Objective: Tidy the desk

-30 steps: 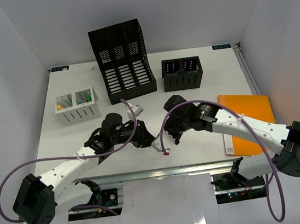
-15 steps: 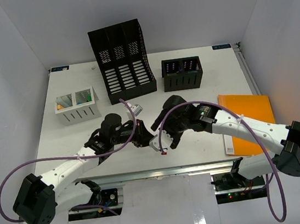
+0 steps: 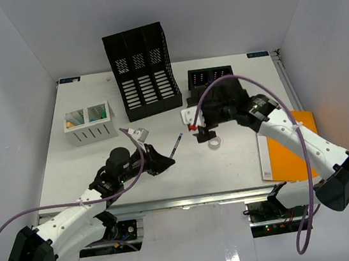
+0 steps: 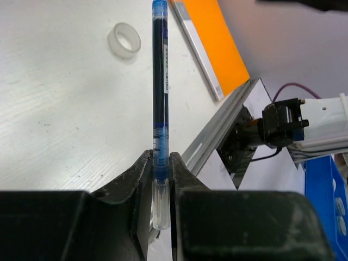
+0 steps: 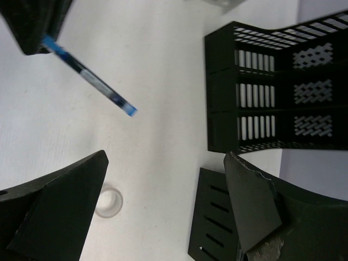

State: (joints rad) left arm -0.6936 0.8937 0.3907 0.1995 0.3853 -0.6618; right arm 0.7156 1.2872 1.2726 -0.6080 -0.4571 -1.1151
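The desk (image 3: 231,171) is a white tabletop with a silver rail (image 3: 190,200) along its front edge. My left gripper (image 3: 160,160) (image 4: 160,163) is shut on the clear end of a blue pen (image 3: 176,146) (image 4: 160,81), which sticks out toward the back and slightly right above the desk. My right gripper (image 3: 202,132) (image 5: 166,157) hangs open and empty over the middle of the desk. The pen's blue tip (image 5: 89,79) shows ahead of its fingers, apart from them.
A clear tape roll (image 3: 215,143) (image 4: 126,42) (image 5: 109,202) lies just under the right gripper. An orange folder (image 3: 292,147) lies at the right edge. At the back stand a tall black file holder (image 3: 143,70), a small black organizer (image 3: 212,85) and, to the left, a white basket (image 3: 89,124).
The right gripper has opened, let go of the pen and swung back and up. The left arm has drawn back to the left, keeping the pen.
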